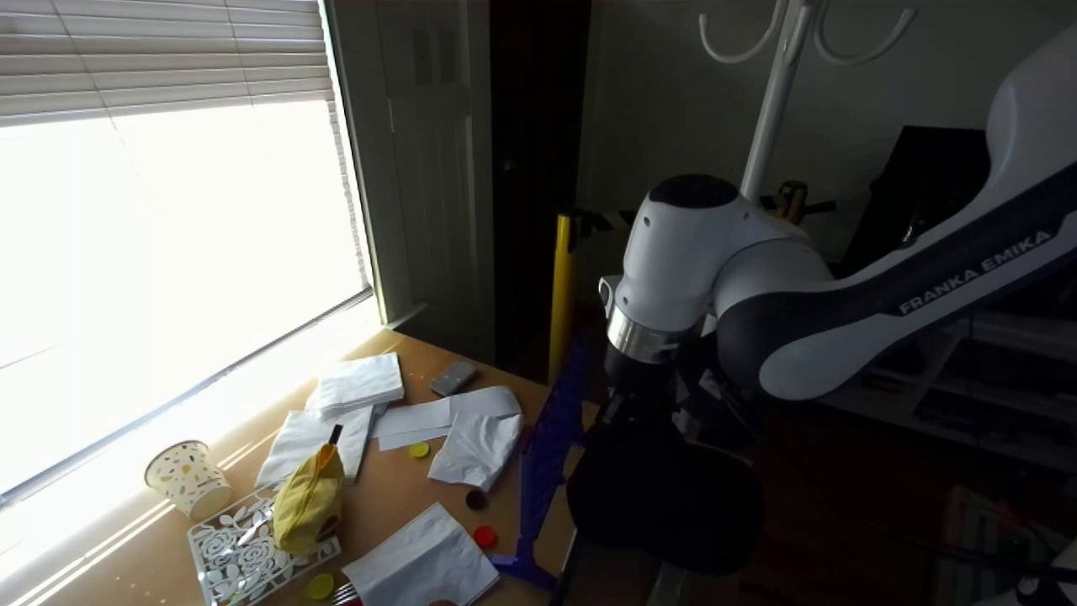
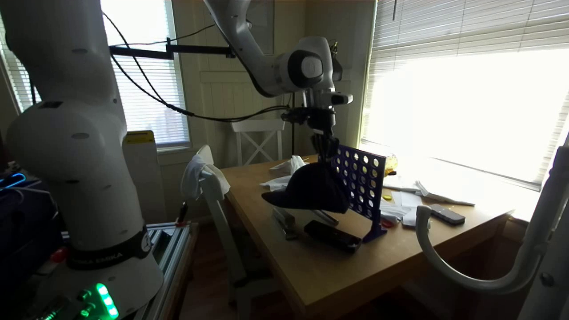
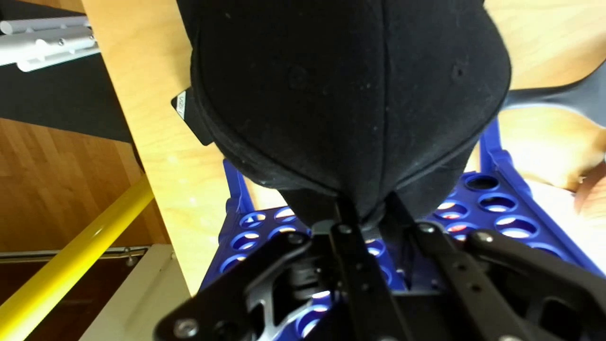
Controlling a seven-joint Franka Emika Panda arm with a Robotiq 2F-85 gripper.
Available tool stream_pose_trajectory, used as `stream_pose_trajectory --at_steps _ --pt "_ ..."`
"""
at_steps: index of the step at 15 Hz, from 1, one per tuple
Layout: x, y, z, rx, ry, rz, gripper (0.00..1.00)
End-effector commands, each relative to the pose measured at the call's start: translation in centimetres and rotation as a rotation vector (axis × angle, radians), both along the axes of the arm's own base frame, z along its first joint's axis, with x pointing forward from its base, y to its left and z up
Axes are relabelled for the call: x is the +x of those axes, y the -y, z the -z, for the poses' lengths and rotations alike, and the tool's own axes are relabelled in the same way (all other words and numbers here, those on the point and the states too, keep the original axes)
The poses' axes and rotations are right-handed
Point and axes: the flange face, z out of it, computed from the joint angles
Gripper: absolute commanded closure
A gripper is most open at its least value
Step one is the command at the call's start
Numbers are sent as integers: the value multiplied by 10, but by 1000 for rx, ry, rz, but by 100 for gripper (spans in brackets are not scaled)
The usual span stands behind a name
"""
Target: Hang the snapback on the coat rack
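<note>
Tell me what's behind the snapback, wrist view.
Past the snapback: tabletop, blue perforated grid, corner of a black object, part of a gray utensil. Whatever the snapback fully covers can't be seen.

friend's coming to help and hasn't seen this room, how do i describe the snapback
Find the wooden table by the window, then the blue Connect Four-style grid standing on it. Beside that grid, the snapback is pinched in the gripper. It's the black cap with a rounded crown and brim, unlike the straight black bar-shaped object lying below.
</note>
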Motion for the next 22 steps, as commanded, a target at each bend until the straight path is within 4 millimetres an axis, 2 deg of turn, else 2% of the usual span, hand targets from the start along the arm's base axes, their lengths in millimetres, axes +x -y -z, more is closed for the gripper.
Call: stream_pose_trajectory --at_steps 1,4,6,9,10,15,19,22 --pt "-41 28 -30 -17 -64 6 95" --pt "-77 60 -48 -16 -79 84 95" --pt "-92 74 -71 -11 -8 126 95" --pt "-109 95 -123 -52 154 176 95" --pt "-116 101 -147 -85 204 172 95" --pt "-156 111 -248 -249 409 157 95" --pt "-182 107 -306 -352 599 131 95" --pt "-189 120 -335 -418 721 191 95"
